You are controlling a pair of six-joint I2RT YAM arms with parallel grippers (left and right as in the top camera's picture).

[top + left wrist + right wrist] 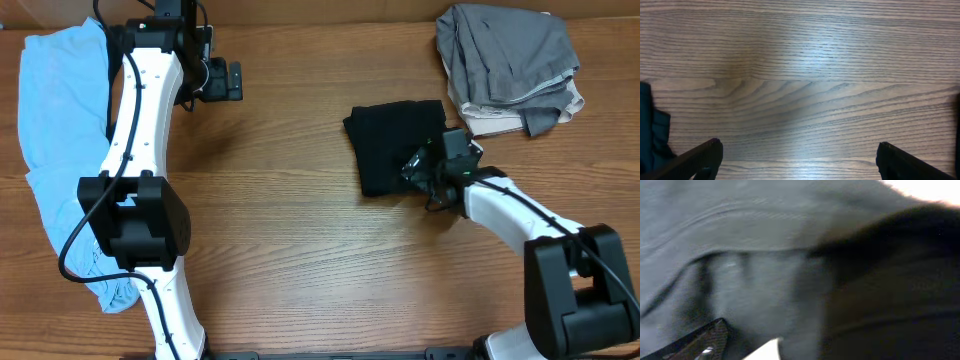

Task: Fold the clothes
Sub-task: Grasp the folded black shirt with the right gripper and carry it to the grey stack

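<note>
Black garment [390, 140] noted right of centre in the overhead view, laid as a compact rectangle; judged largely folded. Right gripper [428, 172] is set against its lower right corner; whether cloth is pinched cannot be told. Grey pile [505, 60], upper right, is seen folded and stacked, and light blue cloth [55, 120] along the left edge unfolded: only the latter judged outstanding. Left gripper [232, 80], upper left, is held spread and empty over bare table [300, 250].
</note>
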